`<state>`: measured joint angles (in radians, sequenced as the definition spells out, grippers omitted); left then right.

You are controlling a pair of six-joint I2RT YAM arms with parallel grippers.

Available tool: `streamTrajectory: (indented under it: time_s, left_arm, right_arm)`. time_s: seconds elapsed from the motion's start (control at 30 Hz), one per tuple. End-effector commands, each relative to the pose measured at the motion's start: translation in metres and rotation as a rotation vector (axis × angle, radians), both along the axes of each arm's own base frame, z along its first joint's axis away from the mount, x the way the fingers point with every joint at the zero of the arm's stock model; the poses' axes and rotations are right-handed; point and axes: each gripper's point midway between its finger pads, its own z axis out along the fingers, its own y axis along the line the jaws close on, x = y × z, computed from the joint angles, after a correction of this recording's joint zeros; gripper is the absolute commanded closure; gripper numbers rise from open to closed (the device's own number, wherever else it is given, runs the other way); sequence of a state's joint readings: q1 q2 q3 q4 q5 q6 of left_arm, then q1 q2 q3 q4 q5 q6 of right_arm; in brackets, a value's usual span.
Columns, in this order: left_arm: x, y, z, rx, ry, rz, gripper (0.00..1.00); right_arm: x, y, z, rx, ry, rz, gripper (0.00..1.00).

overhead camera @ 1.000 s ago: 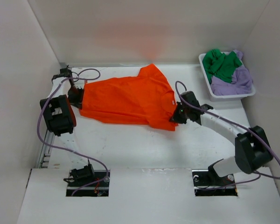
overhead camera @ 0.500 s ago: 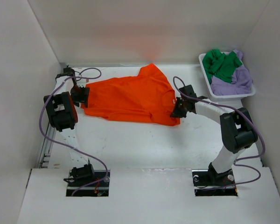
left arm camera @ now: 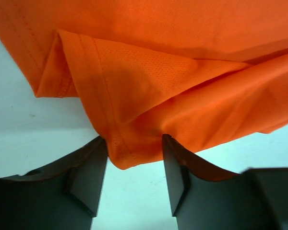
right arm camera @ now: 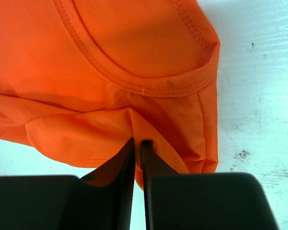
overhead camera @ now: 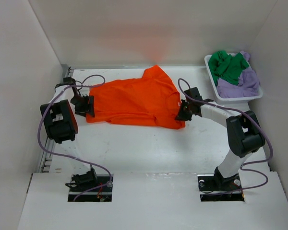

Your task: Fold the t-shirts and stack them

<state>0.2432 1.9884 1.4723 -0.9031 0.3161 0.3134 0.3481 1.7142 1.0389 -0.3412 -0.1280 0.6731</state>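
1. One orange t-shirt [overhead camera: 132, 101] lies spread across the far half of the white tabletop [overhead camera: 144, 148], hem toward the left, collar toward the right, a sleeve pointing to the back wall.
2. At the hem end, the left hand [left arm camera: 133, 139] sits low with its jaws apart; a folded corner of the hem hangs between them, unclamped.
3. At the collar end, the right hand [right arm camera: 138, 141] has its jaws nearly together, pinching a pucker of orange cloth just below the neckband.
4. Well apart, at the far right corner, a white basket [overhead camera: 211, 77] holds the green t-shirt [overhead camera: 228, 67] and lavender t-shirt [overhead camera: 240, 84], both crumpled, green toward the back.
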Motion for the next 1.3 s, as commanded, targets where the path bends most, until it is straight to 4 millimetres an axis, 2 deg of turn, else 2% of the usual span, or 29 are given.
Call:
streamTrajectory:
  time_s: [0.0,0.1,0.17,0.27,0.37,0.43,0.5,0.63,0.7,0.8,0.93,1.03,1.07,1.13,1.27]
  left_arm:
    - [0.034,0.009,0.057,-0.03,-0.253,0.048,0.51]
    - [0.054,0.029,0.068,0.071,-0.313,0.087,0.49]
    - [0.051,0.028,0.069,0.07,-0.304,0.075,0.5]
    - [0.03,0.017,0.067,0.012,-0.286,0.009,0.49]
    - [-0.009,0.009,0.046,-0.011,-0.187,-0.12,0.49]
    - [-0.027,0.015,0.024,0.025,-0.091,-0.143,0.51]
    - [-0.032,0.025,0.009,0.072,-0.042,-0.122,0.52]
    - [-0.015,0.033,0.001,0.11,-0.068,-0.078,0.52]
    - [0.001,0.024,0.003,0.108,-0.107,-0.087,0.51]
    - [0.012,0.01,0.003,0.099,-0.127,-0.106,0.52]
    - [0.004,-0.003,-0.012,0.093,-0.062,-0.144,0.64]
    - [-0.003,-0.003,-0.018,0.095,-0.021,-0.136,0.84]
    - [-0.001,-0.001,-0.016,0.098,-0.025,-0.124,0.91]
    - [0.002,0.002,-0.005,0.1,-0.045,-0.095,0.98]
    - [0.009,-0.001,0.032,0.097,-0.12,-0.082,1.0]
  right_arm:
    - [0.01,0.001,0.019,0.02,-0.074,-0.001,0.87]
    - [0.009,0.002,0.017,0.019,-0.072,0.002,0.87]
    - [0.007,0.001,0.015,0.017,-0.066,0.002,0.87]
    - [0.004,0.0,0.015,0.018,-0.065,-0.003,0.87]
    - [0.002,-0.001,0.013,0.017,-0.063,-0.005,0.87]
    - [0.001,-0.001,0.011,0.016,-0.059,-0.005,0.87]
    - [0.001,-0.001,0.011,0.016,-0.059,-0.005,0.87]
    - [0.001,-0.001,0.011,0.017,-0.059,-0.007,0.87]
    - [0.001,0.0,0.011,0.018,-0.058,-0.007,0.87]
    - [-0.001,0.0,0.01,0.017,-0.054,-0.009,0.87]
    - [-0.002,-0.002,0.011,0.017,-0.06,-0.018,0.87]
    - [-0.003,-0.002,0.011,0.017,-0.062,-0.017,0.87]
    - [-0.003,-0.002,0.012,0.016,-0.064,-0.015,0.87]
    - [-0.003,-0.002,0.012,0.015,-0.065,-0.013,0.87]
    - [-0.003,-0.002,0.012,0.015,-0.065,-0.013,0.87]
